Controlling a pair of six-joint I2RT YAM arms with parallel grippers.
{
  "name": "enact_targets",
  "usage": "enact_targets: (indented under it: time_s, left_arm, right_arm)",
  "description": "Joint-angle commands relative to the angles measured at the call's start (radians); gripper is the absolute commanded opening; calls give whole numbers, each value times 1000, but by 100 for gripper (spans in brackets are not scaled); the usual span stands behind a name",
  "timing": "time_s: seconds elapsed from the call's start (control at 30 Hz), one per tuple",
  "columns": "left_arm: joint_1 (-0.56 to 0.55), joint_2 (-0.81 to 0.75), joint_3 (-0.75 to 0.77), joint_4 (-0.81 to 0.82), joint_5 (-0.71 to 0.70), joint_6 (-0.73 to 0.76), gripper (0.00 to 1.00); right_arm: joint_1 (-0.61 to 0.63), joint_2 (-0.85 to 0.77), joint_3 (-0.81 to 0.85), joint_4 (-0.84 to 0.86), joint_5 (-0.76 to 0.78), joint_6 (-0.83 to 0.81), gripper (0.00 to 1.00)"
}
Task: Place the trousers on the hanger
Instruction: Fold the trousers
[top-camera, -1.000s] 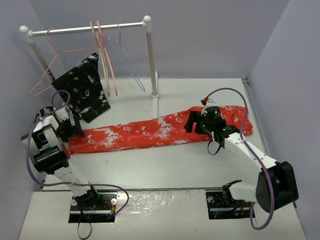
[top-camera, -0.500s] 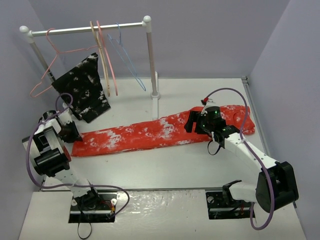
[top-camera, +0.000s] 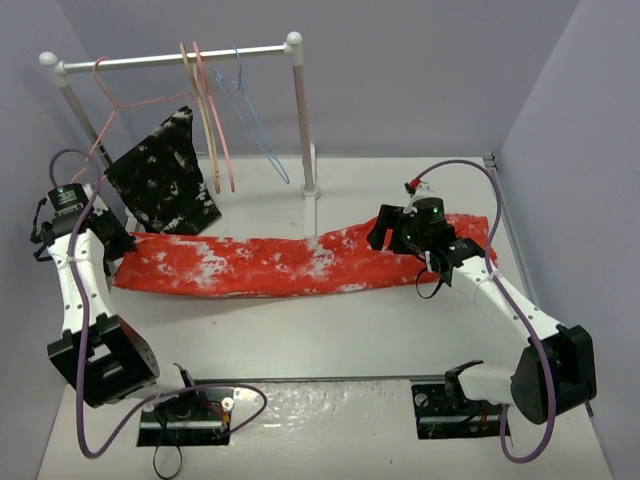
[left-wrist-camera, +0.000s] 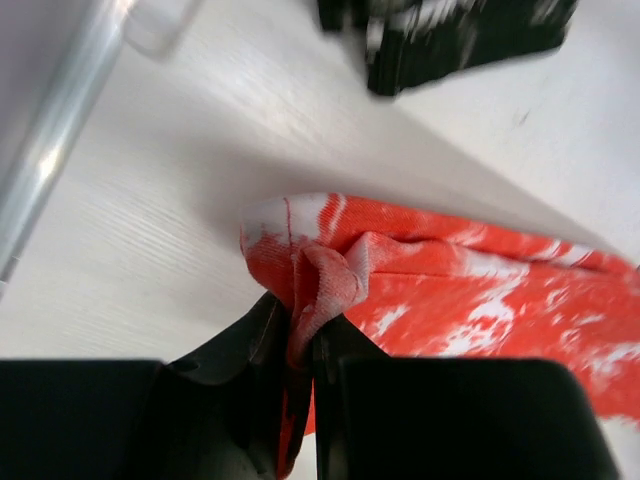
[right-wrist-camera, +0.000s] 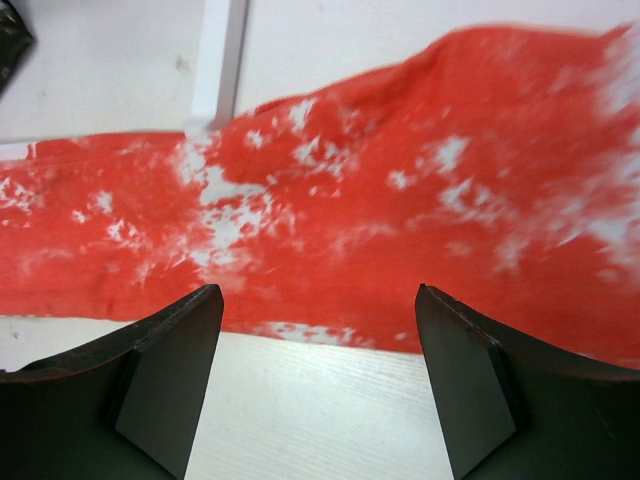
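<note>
The red-orange trousers (top-camera: 300, 265) lie stretched across the table from left to right. My left gripper (top-camera: 115, 255) is shut on their left end, and the left wrist view shows a bunched fold of the trousers (left-wrist-camera: 330, 275) pinched between the left gripper's (left-wrist-camera: 303, 345) fingers. My right gripper (top-camera: 380, 237) hovers open over the right part of the trousers (right-wrist-camera: 400, 200), and nothing is between the fingers of the right gripper (right-wrist-camera: 320, 370). The light-blue hanger (top-camera: 252, 122) hangs on the rail (top-camera: 150, 60) at the back.
A black speckled garment (top-camera: 165, 185) hangs from a thin pink wire hanger (top-camera: 110, 105) on the rail. Thicker pink and beige hangers (top-camera: 210, 120) hang beside the blue one. The rack's white right post (top-camera: 303, 130) stands just behind the trousers. Grey walls close in both sides.
My left gripper shut on the trousers' left end and pulled it left and back, raising that end. The cloth slid leftward. The right gripper stayed open and lifted slightly.
</note>
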Motion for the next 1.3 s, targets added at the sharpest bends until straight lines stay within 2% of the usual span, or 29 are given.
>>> enact_targets:
  time_s: [0.0, 0.27, 0.33, 0.43, 0.53, 0.6, 0.7, 0.8, 1.0, 1.07, 1.17, 1.27]
  left_arm:
    - [9, -67, 251, -165, -310, -91, 0]
    - [10, -69, 559, -280, -521, -79, 0]
    - [-7, -78, 599, -285, -449, -102, 0]
    - [-49, -101, 585, -238, -246, -125, 0]
    - [-153, -115, 543, -195, 4, -186, 0]
    - [-285, -108, 519, -170, 142, -240, 0]
    - [-422, -120, 460, -118, 269, -344, 0]
    - [-554, -153, 397, -32, 321, -470, 0]
    - [-765, -198, 203, 297, 320, -746, 0]
    - [-825, -175, 202, 374, 295, -791, 0]
    - [-925, -129, 243, 417, 233, -795, 0]
    - [-992, -48, 297, 457, 230, -810, 0]
  right_arm:
    - [-1, 6, 124, -69, 47, -19, 75]
    - [-1, -20, 182, -132, 44, 22, 75]
    - [-1, -34, 191, -150, 53, 16, 75]
    - [-2, -44, 210, -170, 61, 6, 75]
    - [-5, -51, 229, -187, 59, -3, 75]
    - [-12, -57, 247, -199, 60, -7, 75]
    - [-19, -71, 275, -220, 67, -10, 75]
    - [-24, -93, 302, -240, 86, -10, 75]
    - [-36, -149, 349, -269, 136, -11, 77]
    - [-39, -156, 365, -275, 149, -16, 78]
    - [-40, -167, 397, -280, 158, -23, 78]
    - [-42, -178, 419, -284, 190, -31, 78]
